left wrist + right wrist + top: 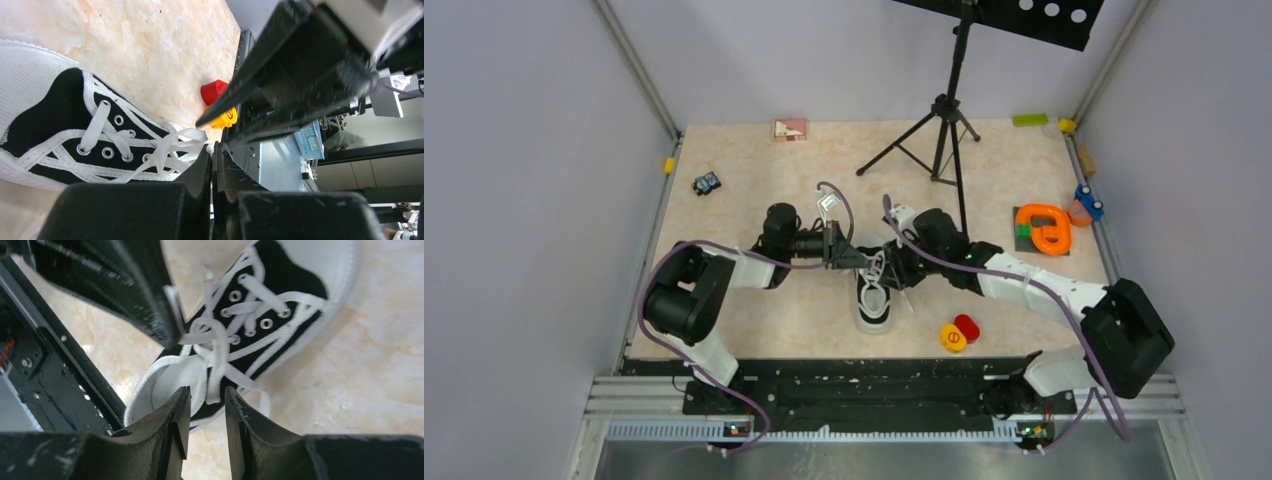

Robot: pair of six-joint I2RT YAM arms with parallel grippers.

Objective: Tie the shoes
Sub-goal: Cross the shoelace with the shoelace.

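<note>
The black shoe [876, 300] with white laces, toe cap and sole rim lies mid-table, heel toward the arms' bases. My left gripper [854, 255] is at its left, over the tongue end. In the left wrist view that gripper [214, 150] is shut, with a strand of white lace [185, 134] running into its tip beside the shoe [50, 125]. My right gripper [892, 265] is at the shoe's right. In the right wrist view it [207, 392] stands open over the shoe's heel opening [165, 385], a loose lace end [216, 385] hanging just beyond the gap, not pinched.
A black tripod [944, 130] stands behind the shoe. An orange ring piece on a dark plate [1044, 228] lies at the right. Red [967, 326] and yellow [953, 338] round pieces sit near the front. A small toy [707, 183] and a pink block [790, 129] lie at the back left.
</note>
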